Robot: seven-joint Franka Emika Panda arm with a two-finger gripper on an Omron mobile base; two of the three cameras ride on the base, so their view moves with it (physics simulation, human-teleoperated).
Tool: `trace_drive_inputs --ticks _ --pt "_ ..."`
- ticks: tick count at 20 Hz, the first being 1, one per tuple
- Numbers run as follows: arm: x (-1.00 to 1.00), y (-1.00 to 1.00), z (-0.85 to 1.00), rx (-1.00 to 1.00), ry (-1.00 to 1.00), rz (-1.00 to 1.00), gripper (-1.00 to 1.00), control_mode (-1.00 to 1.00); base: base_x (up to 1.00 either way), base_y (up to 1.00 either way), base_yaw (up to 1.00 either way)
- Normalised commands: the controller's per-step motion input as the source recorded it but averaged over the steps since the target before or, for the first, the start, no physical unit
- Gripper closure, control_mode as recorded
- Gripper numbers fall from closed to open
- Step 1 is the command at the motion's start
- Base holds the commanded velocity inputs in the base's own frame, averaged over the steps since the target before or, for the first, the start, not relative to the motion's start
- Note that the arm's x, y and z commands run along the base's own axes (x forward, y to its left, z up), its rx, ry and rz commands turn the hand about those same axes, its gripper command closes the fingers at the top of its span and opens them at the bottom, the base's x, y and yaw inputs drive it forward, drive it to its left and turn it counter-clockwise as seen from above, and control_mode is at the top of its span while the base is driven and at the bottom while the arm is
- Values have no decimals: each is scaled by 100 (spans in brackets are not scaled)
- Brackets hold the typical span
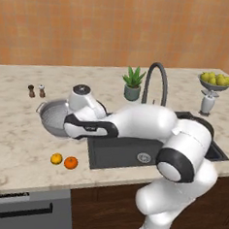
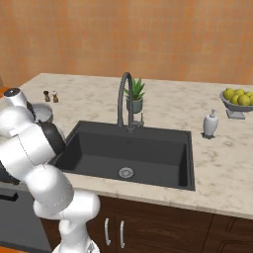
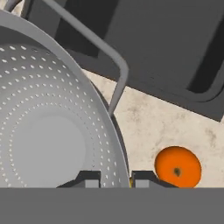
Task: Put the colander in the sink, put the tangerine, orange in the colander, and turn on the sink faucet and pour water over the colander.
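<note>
We have gripper open around colander rim, one finger inside wall, one outside. Colander sits on counter left of sink, orange just beside. We judge it thin, stiff, light, smooth metal; rim or handle best hold, may swing.

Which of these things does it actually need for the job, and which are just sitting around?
Needed:
- colander, on the counter, its rim between the hand's open fingers
- sink
- faucet
- tangerine and orange on the counter

Just sitting there:
- potted plant
- fruit bowl
- soap bottle
- two shakers
</note>
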Motion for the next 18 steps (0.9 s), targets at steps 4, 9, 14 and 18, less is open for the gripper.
trace_drive_inputs --ticks 4,9,14,18 --pt "-38 -36 50 4 8 -62 100 -100 0 0 0" --pt "-39 -49 34 7 4 -57 100 -100 0 0 0" --pt "-30 -49 0 0 0 -60 100 -100 0 0 0" --pt "-1 -35 -1 1 2 -65 100 -100 0 0 0"
